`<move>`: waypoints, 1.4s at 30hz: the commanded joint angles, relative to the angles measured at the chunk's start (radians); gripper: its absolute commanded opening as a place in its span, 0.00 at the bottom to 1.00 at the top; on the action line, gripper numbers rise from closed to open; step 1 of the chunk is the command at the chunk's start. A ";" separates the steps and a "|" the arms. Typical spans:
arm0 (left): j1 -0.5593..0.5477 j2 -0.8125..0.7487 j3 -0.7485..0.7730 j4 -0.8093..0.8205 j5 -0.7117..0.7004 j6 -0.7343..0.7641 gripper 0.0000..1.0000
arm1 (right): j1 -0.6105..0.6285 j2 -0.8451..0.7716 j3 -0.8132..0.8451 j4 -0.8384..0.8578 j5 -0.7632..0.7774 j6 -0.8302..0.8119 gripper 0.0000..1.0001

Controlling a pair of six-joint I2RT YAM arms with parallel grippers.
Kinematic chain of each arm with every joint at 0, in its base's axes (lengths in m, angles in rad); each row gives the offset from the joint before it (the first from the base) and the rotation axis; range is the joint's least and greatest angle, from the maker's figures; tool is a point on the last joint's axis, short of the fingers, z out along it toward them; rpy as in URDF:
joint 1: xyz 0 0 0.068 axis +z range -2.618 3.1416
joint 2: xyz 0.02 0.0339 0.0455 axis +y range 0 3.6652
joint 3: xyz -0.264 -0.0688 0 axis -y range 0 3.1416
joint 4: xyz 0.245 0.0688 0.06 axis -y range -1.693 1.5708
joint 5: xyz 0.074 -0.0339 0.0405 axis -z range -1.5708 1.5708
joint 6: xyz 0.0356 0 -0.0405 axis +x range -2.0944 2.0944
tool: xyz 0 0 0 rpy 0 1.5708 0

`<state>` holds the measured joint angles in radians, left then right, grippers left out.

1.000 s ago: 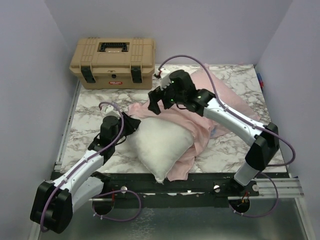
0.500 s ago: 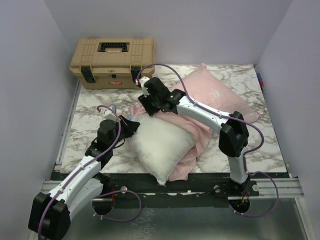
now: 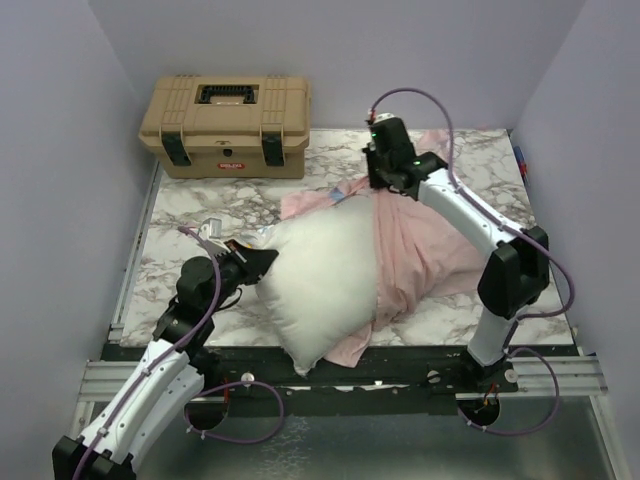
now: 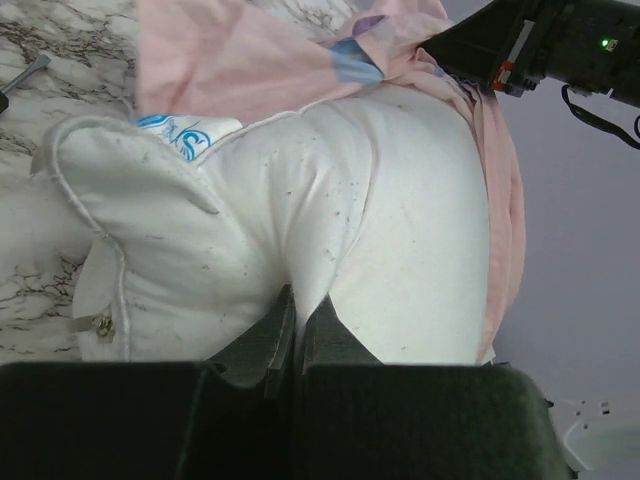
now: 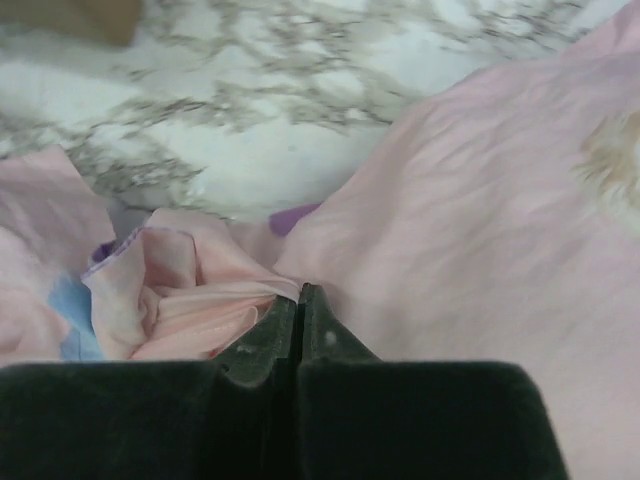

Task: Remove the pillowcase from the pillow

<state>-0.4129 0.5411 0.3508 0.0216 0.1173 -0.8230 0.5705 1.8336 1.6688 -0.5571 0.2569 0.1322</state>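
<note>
So the pillowcase was pale-pink side out and bunched over the right-hand part of the pillow. A bit of the purple and blue print peeked out at the crumpled edge on the far side. A strip of pink also poked out from under the pillow at the near edge. The left and middle of the pillow were bare white. It sat plump toward the front middle of the marble table, with its near corner hanging over the black rail at the front.

The right gripper was up at the far end of the fabric, jaws pinched tight on a fold of the pillowcase. Its wrist view showed the pink cloth wedged right between the fingertips. The left gripper was at the pillow's left side, jaws squeezed together on a pucker of the white pillow cover. The tan toolbox sat with its lid down at the far left corner, well apart from all this.
</note>
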 commanded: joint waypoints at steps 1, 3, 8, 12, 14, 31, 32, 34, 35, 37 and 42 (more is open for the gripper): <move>0.008 -0.105 0.002 -0.229 -0.024 -0.002 0.00 | -0.197 -0.137 -0.042 0.046 0.164 0.086 0.01; 0.008 -0.153 0.005 -0.287 -0.050 -0.011 0.00 | -0.267 -0.162 -0.061 0.055 0.135 0.131 0.01; 0.008 -0.275 0.034 -0.397 -0.144 -0.028 0.00 | -0.373 -0.185 -0.103 0.061 0.070 0.175 0.01; 0.007 -0.286 0.059 -0.415 -0.187 -0.012 0.00 | -0.378 -0.205 -0.157 0.112 -0.053 0.164 0.02; 0.007 -0.248 0.071 -0.407 -0.190 0.006 0.00 | -0.377 -0.218 -0.182 0.139 -0.187 0.161 0.07; 0.007 0.073 0.289 -0.340 -0.310 0.243 0.14 | -0.371 -0.600 -0.472 0.040 -0.336 0.196 0.77; 0.008 0.080 0.299 -0.341 -0.312 0.258 0.18 | -0.370 -0.638 -0.509 0.028 -0.318 0.205 0.78; 0.008 0.096 0.317 -0.344 -0.308 0.285 0.30 | -0.371 -0.706 -0.580 0.005 -0.289 0.222 0.80; 0.008 0.106 0.326 -0.345 -0.300 0.300 0.38 | -0.371 -0.738 -0.611 -0.008 -0.278 0.232 0.84; 0.007 0.135 0.353 -0.346 -0.270 0.326 0.53 | -0.370 -0.798 -0.675 -0.029 -0.275 0.247 0.87; 0.008 0.233 0.435 -0.354 -0.177 0.386 0.70 | -0.370 -0.867 -0.802 -0.037 -0.382 0.263 0.91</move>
<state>-0.4114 0.7059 0.7136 -0.3378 -0.1379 -0.5240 0.2073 0.9977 0.9440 -0.5552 -0.0696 0.3687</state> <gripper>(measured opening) 0.644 0.906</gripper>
